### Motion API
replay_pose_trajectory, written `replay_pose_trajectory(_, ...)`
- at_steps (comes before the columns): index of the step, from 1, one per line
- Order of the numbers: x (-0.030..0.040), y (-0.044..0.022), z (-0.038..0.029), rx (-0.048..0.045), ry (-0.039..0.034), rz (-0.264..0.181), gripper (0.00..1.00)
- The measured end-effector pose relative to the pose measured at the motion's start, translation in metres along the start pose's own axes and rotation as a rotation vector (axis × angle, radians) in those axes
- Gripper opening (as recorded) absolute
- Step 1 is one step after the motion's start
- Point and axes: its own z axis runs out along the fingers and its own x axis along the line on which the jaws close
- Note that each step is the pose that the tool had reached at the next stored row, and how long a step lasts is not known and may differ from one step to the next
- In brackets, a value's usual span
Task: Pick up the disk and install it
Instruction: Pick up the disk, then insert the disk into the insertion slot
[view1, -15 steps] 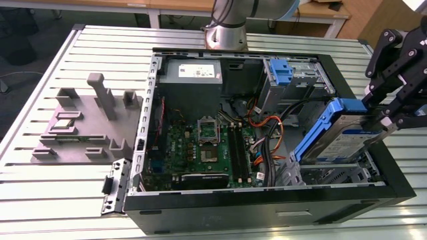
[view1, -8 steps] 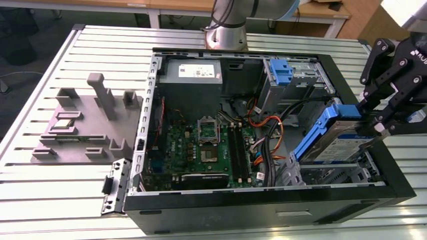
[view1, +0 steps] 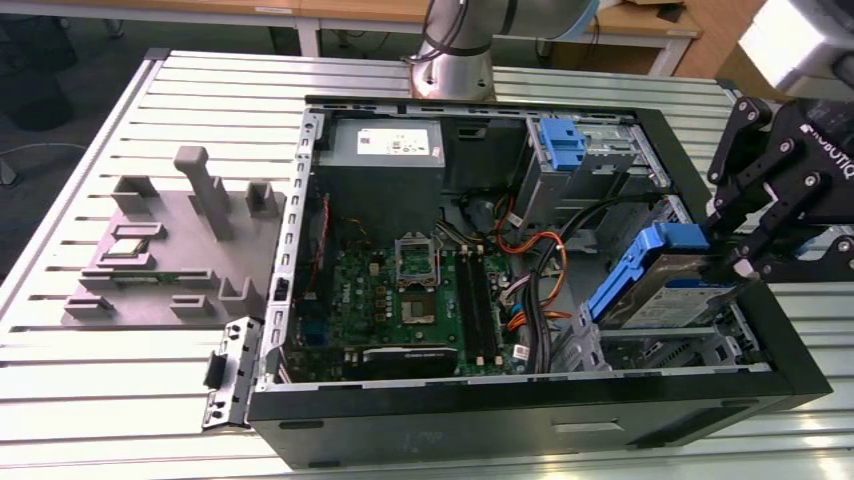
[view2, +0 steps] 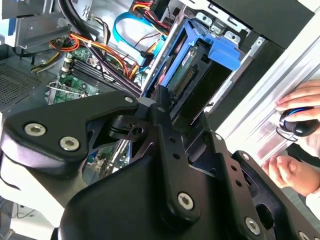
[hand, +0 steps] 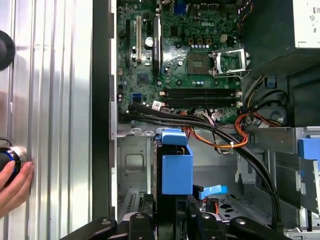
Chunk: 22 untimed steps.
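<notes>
The disk (view1: 657, 282), a silver drive with a white-and-blue label and blue rails, hangs tilted over the drive bay (view1: 681, 350) at the exterior view's right side of the open computer case (view1: 534, 415). My black gripper (view1: 742, 262) is shut on its upper end. In the first wrist view the disk (hand: 176, 170) shows edge-on, its blue carrier running out from between my fingers (hand: 200, 220) above the bay floor. In the second wrist view the disk (view2: 200, 70) sits just beyond the gripper (view2: 182, 117), its connector side facing the camera.
Inside the case are the green motherboard (view1: 400, 300), a grey power-supply box (view1: 380, 145), an upper bay with a bare blue bracket (view1: 567, 145), and black and orange cables (view1: 534, 265) beside the disk. A grey fixture (view1: 160, 250) lies on the slatted table. A person's hand (view2: 300, 112) rests outside the case.
</notes>
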Motion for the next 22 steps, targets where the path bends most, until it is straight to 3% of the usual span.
replay_pose_trajectory(16, 0.0016, -0.0016, 0.027, 0.0, 0.0003, 0.0, 0.35)
replay_pose_trajectory(22, 0.0017, -0.0017, 0.0291, 0.0, 0.0004, 0.0, 0.35)
